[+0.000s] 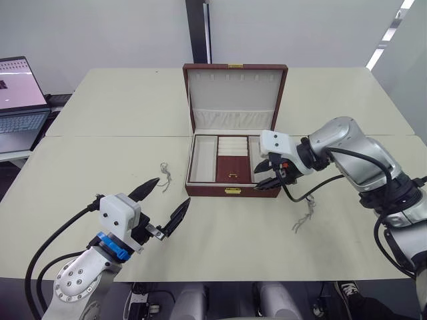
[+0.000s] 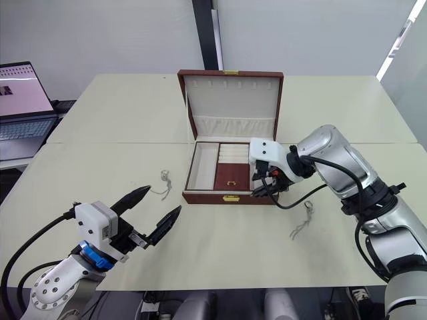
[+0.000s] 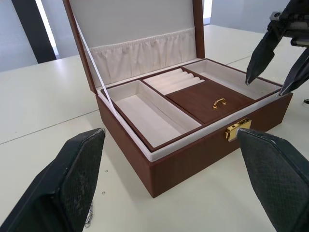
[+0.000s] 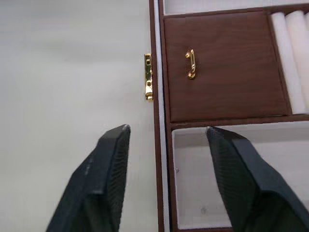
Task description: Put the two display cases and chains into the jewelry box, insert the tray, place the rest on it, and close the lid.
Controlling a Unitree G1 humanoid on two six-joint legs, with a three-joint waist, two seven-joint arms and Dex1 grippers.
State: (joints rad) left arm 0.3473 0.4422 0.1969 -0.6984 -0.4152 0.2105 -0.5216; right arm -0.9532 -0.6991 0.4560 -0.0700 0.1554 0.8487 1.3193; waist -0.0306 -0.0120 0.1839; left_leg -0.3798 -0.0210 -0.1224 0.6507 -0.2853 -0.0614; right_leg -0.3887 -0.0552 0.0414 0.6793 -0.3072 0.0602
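Note:
The jewelry box stands open at the table's middle, its lid upright behind it. The tray sits inside, its brown centre panel and gold handle showing. My right gripper is open at the box's front right corner, one finger over the tray's right compartment and the other outside the front wall. My left gripper is open and empty above the table, front left of the box. One chain lies left of the box, another chain to its front right. The display cases are out of view.
A laptop stands open on a side table at the far left. Two tables butt together with a seam running under the box. A black cable hangs from my right arm near the right chain.

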